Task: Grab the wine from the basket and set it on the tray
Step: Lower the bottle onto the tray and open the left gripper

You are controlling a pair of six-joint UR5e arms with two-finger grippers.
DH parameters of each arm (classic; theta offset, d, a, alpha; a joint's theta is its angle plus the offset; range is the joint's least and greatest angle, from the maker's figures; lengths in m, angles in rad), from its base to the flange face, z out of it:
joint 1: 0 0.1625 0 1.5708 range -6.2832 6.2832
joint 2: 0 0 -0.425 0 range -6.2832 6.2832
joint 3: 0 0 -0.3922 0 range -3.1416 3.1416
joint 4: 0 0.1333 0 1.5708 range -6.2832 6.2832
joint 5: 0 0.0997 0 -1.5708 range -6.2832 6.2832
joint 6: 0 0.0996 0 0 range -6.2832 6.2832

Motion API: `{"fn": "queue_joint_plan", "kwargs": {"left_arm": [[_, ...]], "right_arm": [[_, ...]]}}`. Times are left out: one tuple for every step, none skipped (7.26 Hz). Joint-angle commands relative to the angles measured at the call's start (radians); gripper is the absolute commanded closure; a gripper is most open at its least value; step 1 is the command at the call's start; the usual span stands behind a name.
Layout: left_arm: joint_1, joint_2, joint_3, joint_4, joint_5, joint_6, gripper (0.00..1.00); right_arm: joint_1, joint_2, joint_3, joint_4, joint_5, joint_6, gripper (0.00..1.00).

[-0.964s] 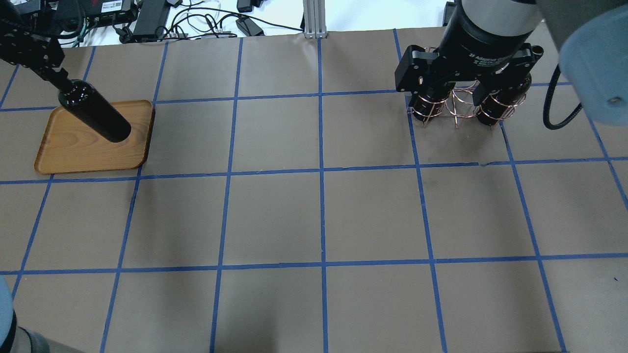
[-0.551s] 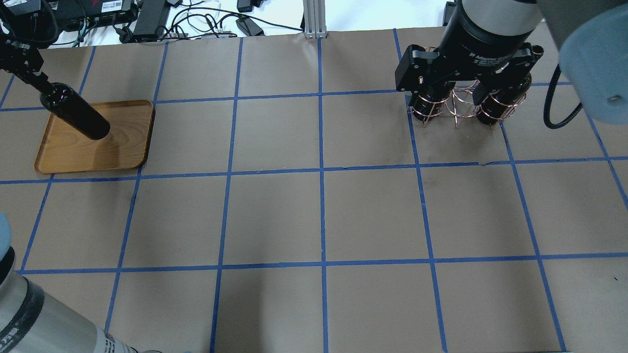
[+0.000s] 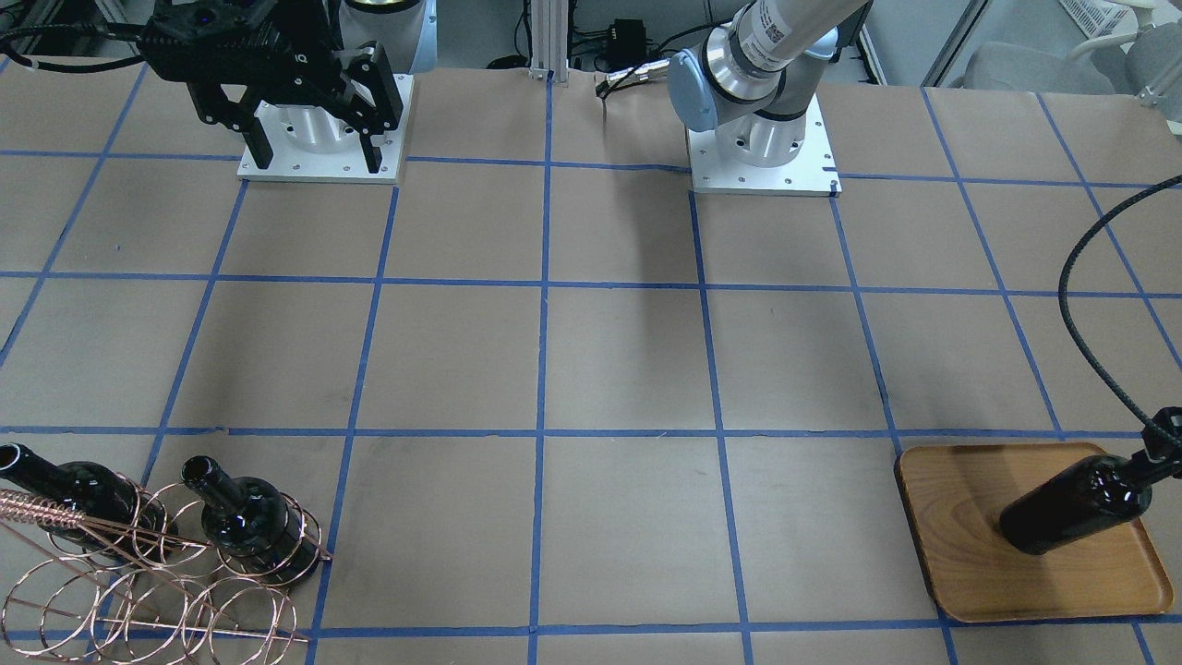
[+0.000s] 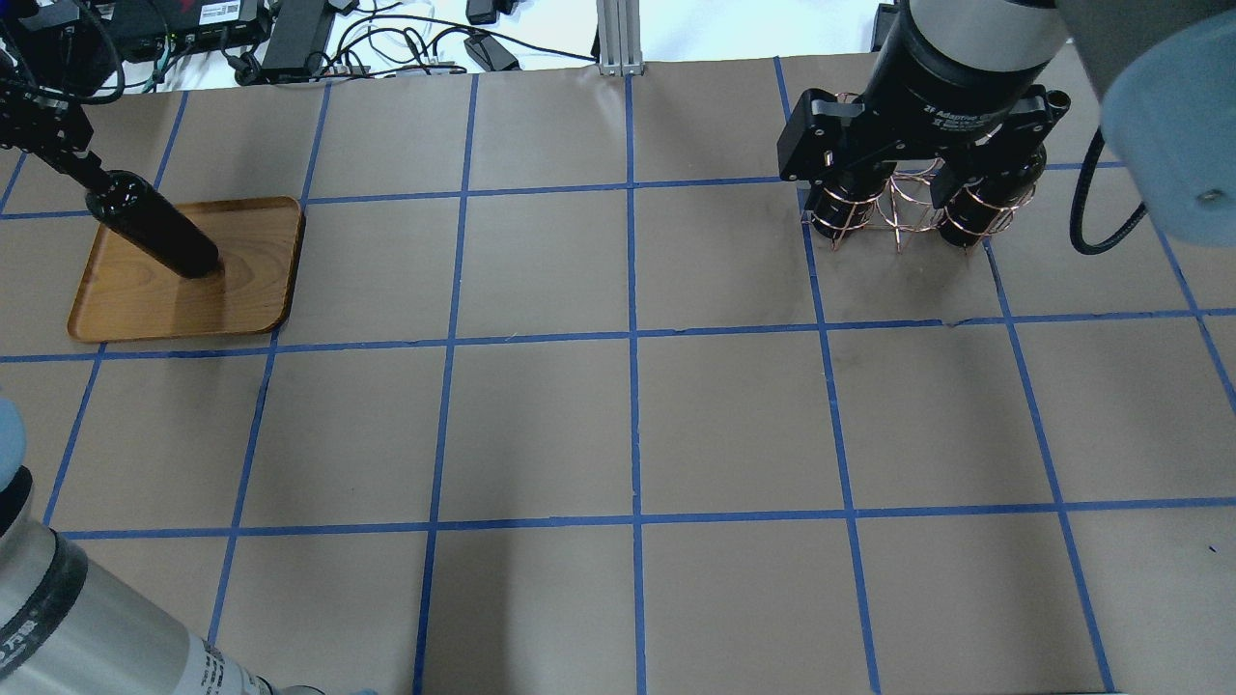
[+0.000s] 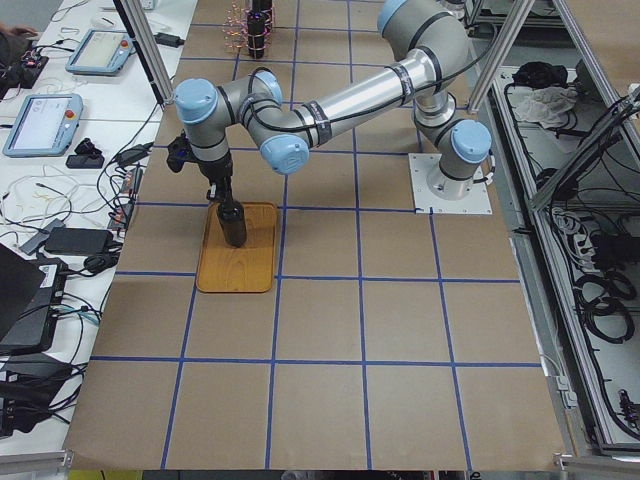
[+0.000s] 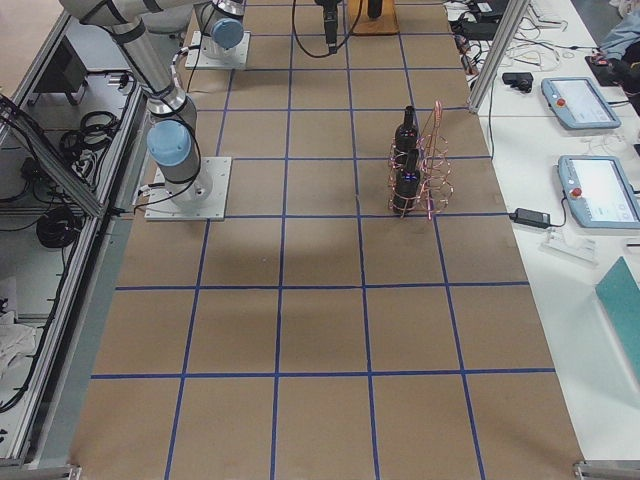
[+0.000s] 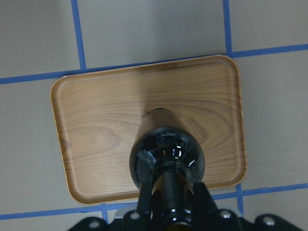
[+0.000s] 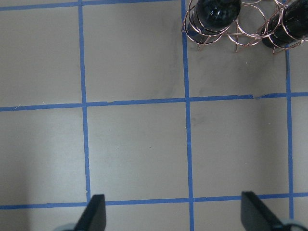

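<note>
My left gripper (image 4: 85,166) is shut on the neck of a black wine bottle (image 4: 154,236) and holds it upright over the wooden tray (image 4: 251,290). The bottle's base is at the tray's surface near its middle; I cannot tell if it rests there. The left wrist view looks down the bottle (image 7: 166,156) onto the tray (image 7: 96,120). The copper wire basket (image 4: 903,210) at the far right holds two more bottles (image 3: 245,526) (image 3: 65,489). My right gripper (image 4: 912,169) is open and empty, high above the table near the basket (image 8: 240,36).
The table is brown paper with a blue tape grid. Both arm bases (image 3: 762,157) stand at the robot's side. Cables and boxes (image 4: 290,39) lie beyond the far edge. The left arm's elbow (image 4: 68,618) fills the near left corner of the overhead view.
The left gripper has lowered the bottle down to the tray's surface. The left arm's elbow has swung into the near left corner. The right arm has not moved.
</note>
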State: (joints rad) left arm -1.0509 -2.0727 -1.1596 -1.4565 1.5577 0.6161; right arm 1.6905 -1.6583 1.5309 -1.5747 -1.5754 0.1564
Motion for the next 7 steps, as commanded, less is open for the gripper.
{"fn": "queue_joint_plan", "kwargs": {"left_arm": [[0.002,-0.001,-0.006,0.002,0.001,0.001,0.93],[0.002,-0.001,-0.009,0.002,-0.004,0.002,0.53],[0.002,0.016,-0.015,-0.002,-0.011,0.004,0.07],[0.002,0.046,-0.025,-0.008,-0.002,0.004,0.00],[-0.003,0.084,-0.031,-0.051,0.002,0.002,0.00],[-0.021,0.135,-0.031,-0.109,0.002,-0.010,0.00],[-0.044,0.190,-0.037,-0.166,-0.001,-0.072,0.00]], "right_arm": [[0.000,0.000,0.000,-0.001,0.000,0.000,0.00],[0.000,0.000,0.000,0.001,0.000,0.000,0.00],[0.000,0.000,0.000,0.001,0.000,0.000,0.00],[0.000,0.000,0.000,0.001,0.000,0.000,0.00],[0.000,0.000,0.000,0.001,0.000,0.000,0.00],[0.000,0.000,0.000,0.001,-0.002,0.000,0.00],[0.000,0.000,0.000,0.001,0.000,0.000,0.00]]}}
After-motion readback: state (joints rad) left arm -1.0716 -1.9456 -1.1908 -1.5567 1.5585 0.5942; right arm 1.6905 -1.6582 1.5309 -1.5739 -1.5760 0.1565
